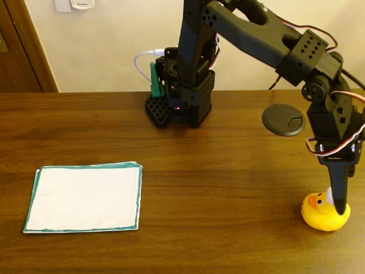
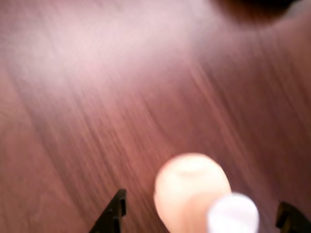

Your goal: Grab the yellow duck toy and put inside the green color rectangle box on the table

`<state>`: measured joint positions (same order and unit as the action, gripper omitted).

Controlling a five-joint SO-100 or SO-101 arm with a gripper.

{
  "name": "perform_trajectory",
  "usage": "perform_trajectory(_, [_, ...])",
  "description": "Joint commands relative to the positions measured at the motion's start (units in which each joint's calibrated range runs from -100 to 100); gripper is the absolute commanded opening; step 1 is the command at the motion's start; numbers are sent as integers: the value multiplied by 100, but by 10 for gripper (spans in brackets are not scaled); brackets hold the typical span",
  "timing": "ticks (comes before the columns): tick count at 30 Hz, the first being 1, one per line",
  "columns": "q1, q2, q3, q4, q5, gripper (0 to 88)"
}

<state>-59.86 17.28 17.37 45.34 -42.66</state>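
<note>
1. Two fingertips [image 2: 114,213] flank the yellow duck toy [image 2: 192,191] in the wrist view, so I read the hand [image 1: 337,206] as spread wide around it, not yet pinching.
2. The duck sits on the surface [image 1: 217,171] at the far right of the fixed view, well apart from the green color rectangle box [image 1: 84,197] at the left.
3. To grasp well, I would lower until the tips bracket the round body rather than the white cap, then squeeze gently and centred.
4. I judge the duck to be smooth, soft rubber, rounded all over; it could squirt sideways under an off-centre pinch.
5. The surface is dark, grained wood; the box is a flat white sheet with a hand-drawn green border.
6. A round dark disc [image 1: 283,119] lies behind the duck.
</note>
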Motion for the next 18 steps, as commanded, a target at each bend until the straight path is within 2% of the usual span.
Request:
perform_trajectory(1, [73,-354,280,72,39,441])
perform_trajectory(3, [73,-467,471,-184,24,441])
perform_trajectory(11, [90,-511,799,-56,-103,448])
perform_trajectory(18, [430,-441,726,4,20,442])
